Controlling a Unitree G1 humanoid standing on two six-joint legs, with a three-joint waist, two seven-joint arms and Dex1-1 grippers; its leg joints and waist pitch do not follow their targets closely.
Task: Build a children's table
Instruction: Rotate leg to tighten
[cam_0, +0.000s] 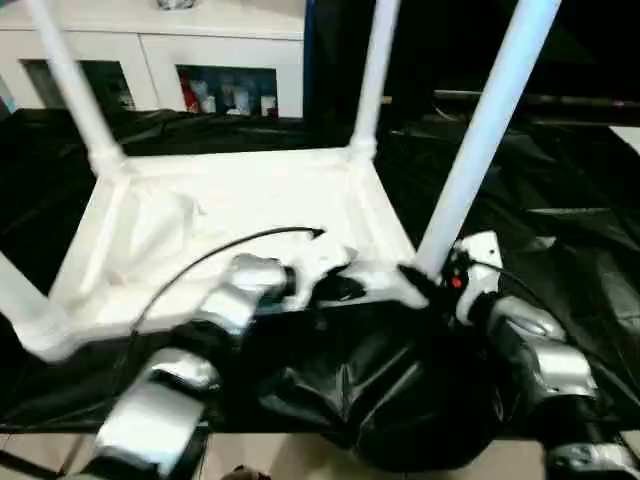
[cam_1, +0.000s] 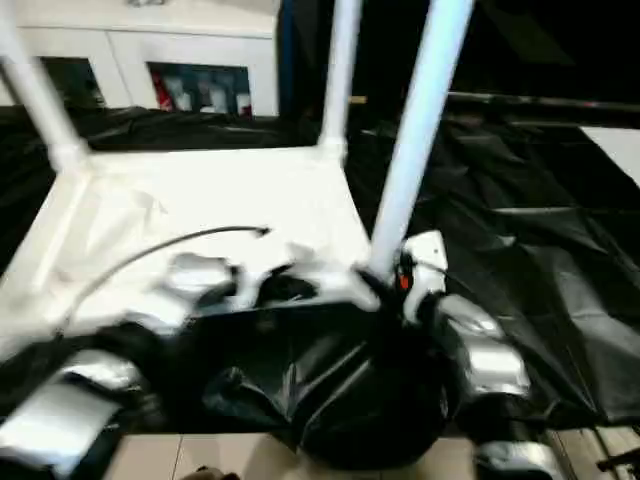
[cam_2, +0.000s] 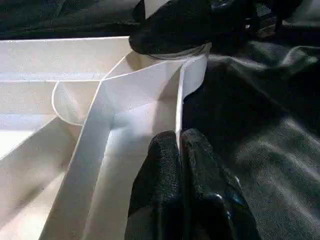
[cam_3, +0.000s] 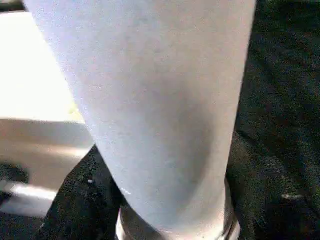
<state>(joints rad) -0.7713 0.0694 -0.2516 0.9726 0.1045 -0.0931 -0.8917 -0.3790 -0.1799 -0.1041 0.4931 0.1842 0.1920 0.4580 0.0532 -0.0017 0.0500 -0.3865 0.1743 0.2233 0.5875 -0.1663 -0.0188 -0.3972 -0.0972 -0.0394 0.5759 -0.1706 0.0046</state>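
The white tabletop (cam_0: 230, 215) lies upside down on the black-draped table. Its legs stand upright in the corner sockets: one at the far left (cam_0: 75, 90), one at the far right (cam_0: 375, 70), one at the near right (cam_0: 490, 120) and one at the near left (cam_0: 20, 300). My left gripper (cam_2: 180, 150) is shut on the thin near rim (cam_2: 192, 80) of the tabletop. My right gripper (cam_0: 425, 280) wraps the base of the near right leg (cam_3: 160, 110), with a black finger (cam_3: 82, 200) against it.
A white cabinet (cam_0: 200, 60) with glass doors stands behind the table. The black cloth (cam_0: 400, 400) bulges over the table's front edge below my grippers. A black cable (cam_0: 220, 250) arcs over the tabletop from my left arm.
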